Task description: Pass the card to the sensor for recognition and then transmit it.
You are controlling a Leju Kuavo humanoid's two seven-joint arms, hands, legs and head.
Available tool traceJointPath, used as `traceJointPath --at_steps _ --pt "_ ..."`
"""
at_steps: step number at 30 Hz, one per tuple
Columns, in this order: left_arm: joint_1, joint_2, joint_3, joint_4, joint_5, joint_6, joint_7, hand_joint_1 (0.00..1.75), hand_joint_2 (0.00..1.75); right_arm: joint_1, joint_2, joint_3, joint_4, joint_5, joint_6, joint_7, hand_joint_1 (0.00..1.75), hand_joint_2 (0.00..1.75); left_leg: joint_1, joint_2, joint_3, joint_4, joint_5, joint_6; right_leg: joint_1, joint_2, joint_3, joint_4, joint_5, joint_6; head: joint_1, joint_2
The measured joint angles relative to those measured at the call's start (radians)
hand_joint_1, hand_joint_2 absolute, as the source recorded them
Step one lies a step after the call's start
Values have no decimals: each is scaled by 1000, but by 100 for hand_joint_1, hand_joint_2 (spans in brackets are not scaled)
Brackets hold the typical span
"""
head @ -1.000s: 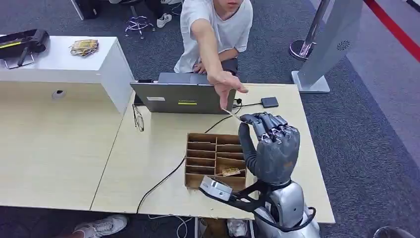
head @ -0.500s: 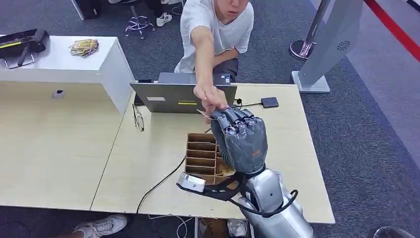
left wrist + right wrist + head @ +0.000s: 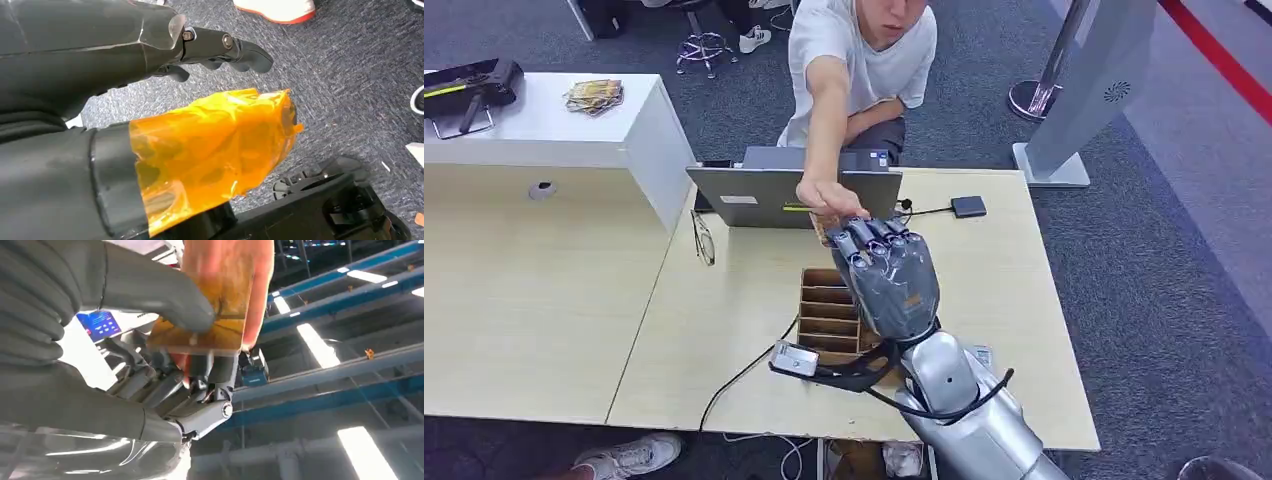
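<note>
My right hand (image 3: 886, 275) is raised over the wooden table (image 3: 724, 300), fingers pointing at the person (image 3: 859, 60) seated behind it. In the right wrist view a yellowish card (image 3: 200, 335) is pinched between my thumb (image 3: 150, 290) and fingers. The person's hand (image 3: 824, 197) reaches to my fingertips, and its fingers (image 3: 255, 300) lie on the same card. A small dark square sensor (image 3: 968, 206) lies on the table's far right, away from the card. My left hand (image 3: 75, 45) hangs over carpet, holding nothing, fingers apart, orange tape on its thumb (image 3: 215, 140).
A grey laptop (image 3: 789, 197) stands at the table's far edge, with a wooden compartment box (image 3: 829, 300) in front of it under my right hand. Glasses (image 3: 702, 238) and a black cable (image 3: 754, 365) lie to the left. A white cabinet (image 3: 554, 130) stands at the back left.
My right hand has swung left across the table with the card. The person's hand has moved left with it and stays at my fingertips.
</note>
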Motion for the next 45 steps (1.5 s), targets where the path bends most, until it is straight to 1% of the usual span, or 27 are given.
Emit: traceJointPath --at_steps 1,2,12,18,27,30,36,40,45 --pt "0 0 0 0 0 0 0 0 0 -2 0 2 5 1 3 2 0 175 0 0 0 0 0 0 0 0 0 0 0 0 0 0" --pt "0 0 -1 0 0 0 0 0 0 -3 0 5 10 3 6 4 0 0 0 0 0 0 0 0 0 0 0 0 0 0 0 0" --pt "0 0 -2 0 3 2 -1 0 0 -4 0 19 24 4 5 18 0 0 0 0 0 0 0 0 0 0 0 0 0 0 0 0" --pt "1 0 -2 0 11 11 -17 0 0 -2 -1 20 13 -3 -4 29 0 0 0 0 0 0 0 0 0 0 0 0 0 0 0 0" --pt "1 0 -1 0 24 22 -18 0 0 26 -10 16 -61 -26 -31 26 0 0 0 0 0 0 0 0 0 0 0 0 0 0 0 0" --pt "1 0 -1 0 34 25 -19 0 0 46 -14 14 -99 -46 -37 10 0 0 0 0 0 0 0 0 0 0 0 0 0 0 0 0" --pt "1 0 0 0 54 33 -18 0 0 100 -19 14 -194 -142 -41 -37 0 0 0 0 0 0 0 0 0 0 0 0 0 0 0 0" --pt "2 0 2 0 68 38 -18 0 0 137 -20 14 -248 -295 -32 -99 0 0 0 0 0 0 0 0 0 0 0 0 0 0 0 0" --pt "4 0 11 0 86 51 -21 0 0 183 -20 13 -312 -488 30 -179 0 0 0 0 0 0 0 0 0 0 0 0 0 0 0 0"
